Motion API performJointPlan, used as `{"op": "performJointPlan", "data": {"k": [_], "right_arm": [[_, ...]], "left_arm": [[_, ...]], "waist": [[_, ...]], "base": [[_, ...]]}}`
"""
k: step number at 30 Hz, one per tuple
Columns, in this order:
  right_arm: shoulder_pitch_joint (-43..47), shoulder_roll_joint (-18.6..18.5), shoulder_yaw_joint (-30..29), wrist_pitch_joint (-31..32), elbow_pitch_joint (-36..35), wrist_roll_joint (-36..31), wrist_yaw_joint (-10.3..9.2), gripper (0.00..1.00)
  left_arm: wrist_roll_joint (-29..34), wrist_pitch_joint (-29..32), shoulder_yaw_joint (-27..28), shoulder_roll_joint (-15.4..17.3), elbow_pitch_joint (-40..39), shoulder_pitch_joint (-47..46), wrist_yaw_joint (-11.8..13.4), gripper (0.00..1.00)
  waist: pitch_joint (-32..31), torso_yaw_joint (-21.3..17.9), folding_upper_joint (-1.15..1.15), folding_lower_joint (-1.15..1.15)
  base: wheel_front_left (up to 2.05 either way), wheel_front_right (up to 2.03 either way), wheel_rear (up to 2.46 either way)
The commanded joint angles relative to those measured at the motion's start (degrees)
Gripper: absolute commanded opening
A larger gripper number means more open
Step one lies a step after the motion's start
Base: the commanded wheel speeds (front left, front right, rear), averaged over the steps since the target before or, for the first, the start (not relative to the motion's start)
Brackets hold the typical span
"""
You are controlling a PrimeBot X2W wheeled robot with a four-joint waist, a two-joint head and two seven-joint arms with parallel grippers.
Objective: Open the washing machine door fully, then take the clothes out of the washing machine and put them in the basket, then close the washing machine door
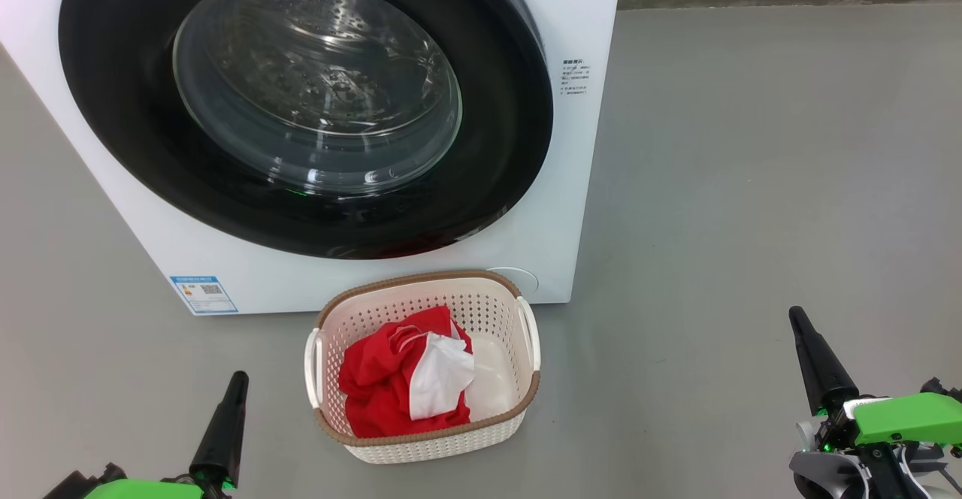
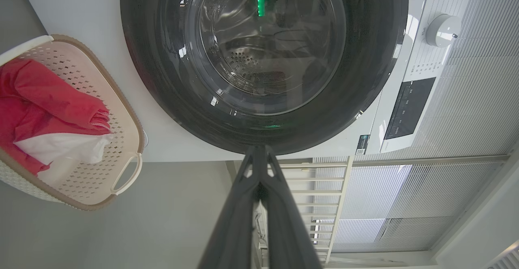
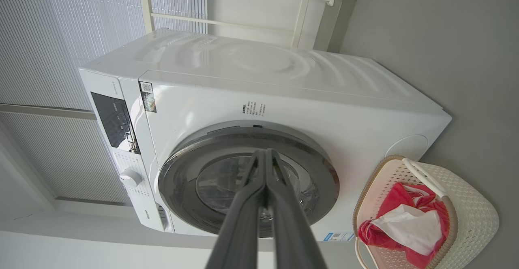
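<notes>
The white washing machine (image 1: 571, 183) fills the upper left of the head view, and its black-rimmed glass door (image 1: 308, 101) lies flat against the front. On the floor right before it stands the cream basket (image 1: 526, 311) with the red and white clothes (image 1: 406, 382) lying inside. My left gripper (image 1: 239, 376) is shut and empty at the lower left, well left of the basket. My right gripper (image 1: 795, 313) is shut and empty at the lower right, far to the basket's right. The wrist views show the door (image 2: 267, 58) (image 3: 247, 180), the basket (image 2: 125, 111) (image 3: 466, 204) and the clothes (image 2: 48, 103) (image 3: 405, 224).
Grey floor (image 1: 751, 183) spreads wide to the machine's right and around the basket. A blue label (image 1: 203, 294) sits on the machine's lower left front. The control panel (image 3: 115, 121) and dial (image 2: 442, 30) are on the machine's top front strip. White slatted blinds (image 2: 446, 188) stand behind.
</notes>
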Motion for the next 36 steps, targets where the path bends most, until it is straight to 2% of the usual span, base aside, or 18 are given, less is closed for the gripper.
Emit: {"op": "performJointPlan", "data": {"k": [1,36], "right_arm": [[-2.41,-0.64,0.87,0.33,-1.41,0.31,-0.04,0.00],[-2.41,-0.64,0.87,0.33,-1.41,0.31,-0.04,0.00]], "left_arm": [[-0.41,0.19,1.98,0.51,-1.16,-2.36,-0.40,0.00],[-0.41,0.19,1.98,0.51,-1.17,-2.36,-0.40,0.00]], "waist": [[0.00,0.00,0.00,0.00],[0.00,0.00,0.00,0.00]], "base": [[0.00,0.00,0.00],[0.00,0.00,0.00]]}}
